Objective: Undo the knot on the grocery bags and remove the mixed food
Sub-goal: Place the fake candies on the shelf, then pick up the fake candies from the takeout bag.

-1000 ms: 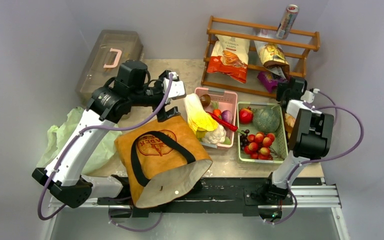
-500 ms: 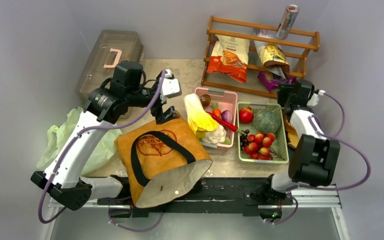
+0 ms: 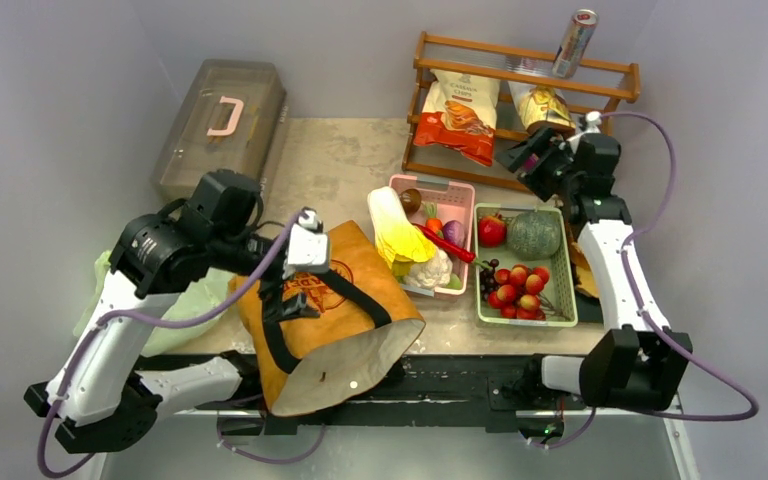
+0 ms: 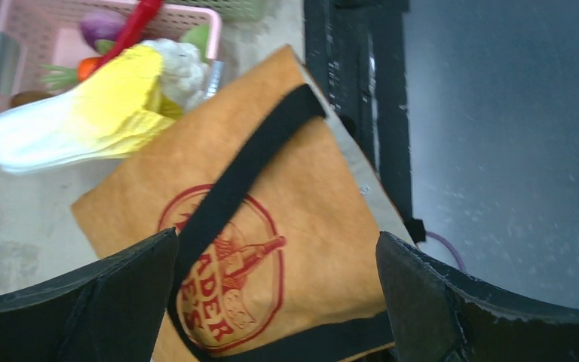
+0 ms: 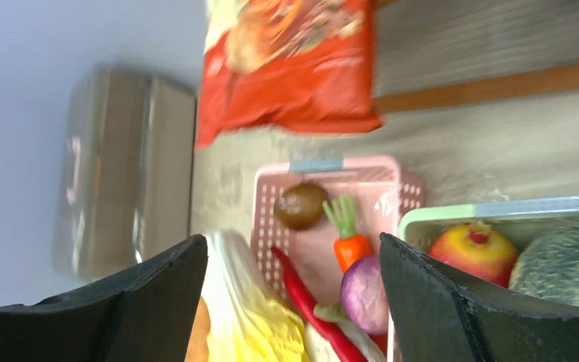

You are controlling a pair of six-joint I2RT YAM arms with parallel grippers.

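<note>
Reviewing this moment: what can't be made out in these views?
Knot: no view shows it; top view, left arm covers much of the green plastic bag.
Tote contents: top view, only its cream lining shows.
Tote logo: left wrist view, lettering partly covered by the black strap.
Chip bag print: right wrist view, blurred.

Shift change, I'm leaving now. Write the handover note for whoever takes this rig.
Left gripper: open, empty, over the tote.
Right gripper: open, empty, near the rack.
Tote lies on its side; green plastic bag crumpled to its left, knot not visible.
Done: cabbage and chilli in pink basket, red fruits in green basket.
Left: check both bags for leftovers.
</note>
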